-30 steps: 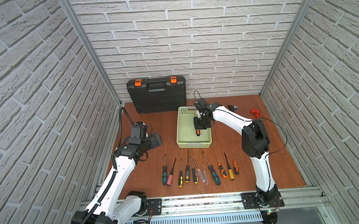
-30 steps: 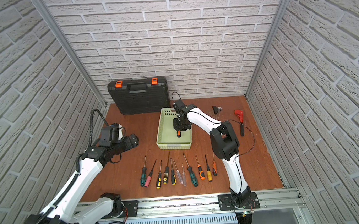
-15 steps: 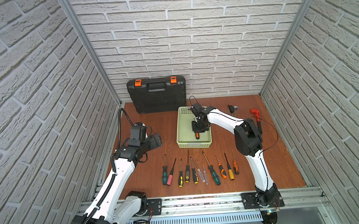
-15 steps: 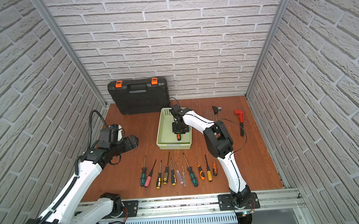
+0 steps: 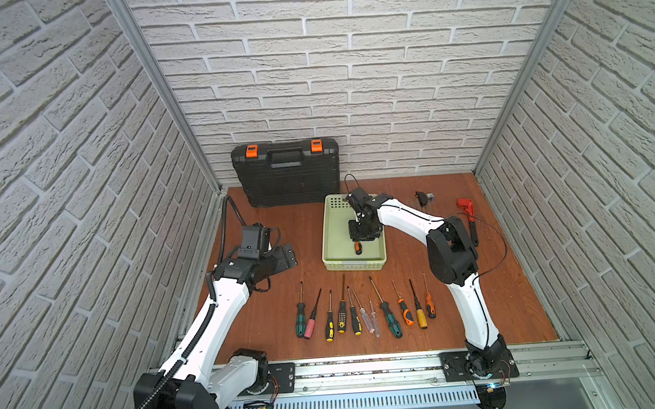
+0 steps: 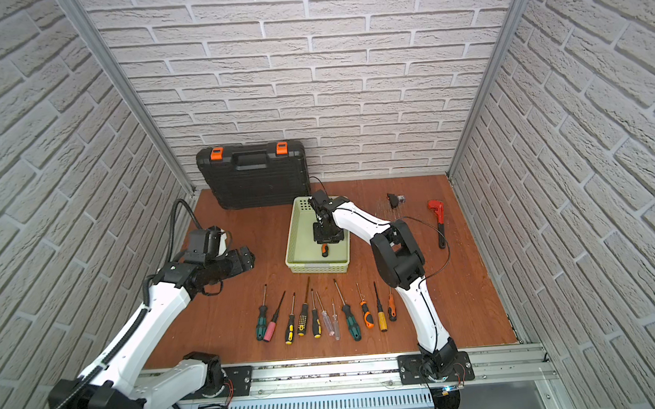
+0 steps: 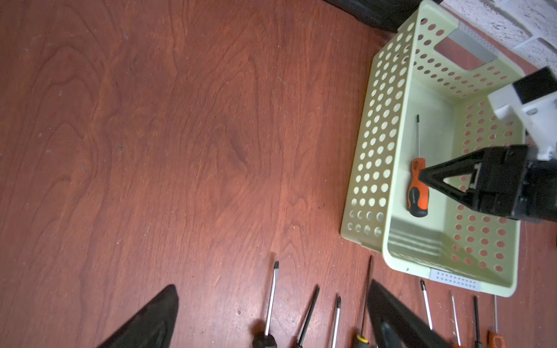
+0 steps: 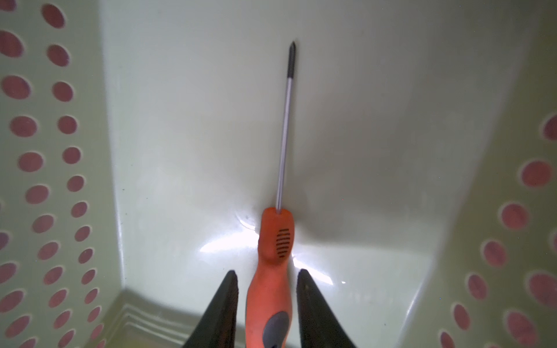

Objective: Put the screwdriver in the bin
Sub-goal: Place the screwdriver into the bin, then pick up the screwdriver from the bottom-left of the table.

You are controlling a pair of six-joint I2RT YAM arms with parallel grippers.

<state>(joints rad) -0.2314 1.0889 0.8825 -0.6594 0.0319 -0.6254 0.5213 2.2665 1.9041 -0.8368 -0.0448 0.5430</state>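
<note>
Down in the bin: screwdriver flat, right fingers loose beside it

Right gripper [image 8: 267, 272] reaches down inside the bin [image 5: 329, 229], low over its floor. Fingers [image 8: 221, 310] parted a little, one on each side of the screwdriver [image 8: 272, 241] handle. A strip of bin floor shows between each finger and the handle, so no grip; nothing held.

Screwdriver lies flat on the bin floor. Orange-and-black handle sits between the fingertips and runs back under the gripper. Shaft points straight ahead of the gripper, tip short of the wall beyond. In both top views only the handle butt [image 5: 357, 247] shows, poking out from under the gripper.

Left gripper [image 5: 291, 255] is well apart from the bin, over bare table [image 5: 303, 223]. Fingers spread wide, empty. From its wrist view, bin and right gripper are off to its right.

Row [image 5: 365, 313] of loose screwdrivers lies on the table outside the bin, on the near side of the right gripper and near the left one.

Case [image 5: 286, 173] stands at the back wall, beyond both grippers and close to the bin's far end. Whether they touch, cannot tell.
</note>
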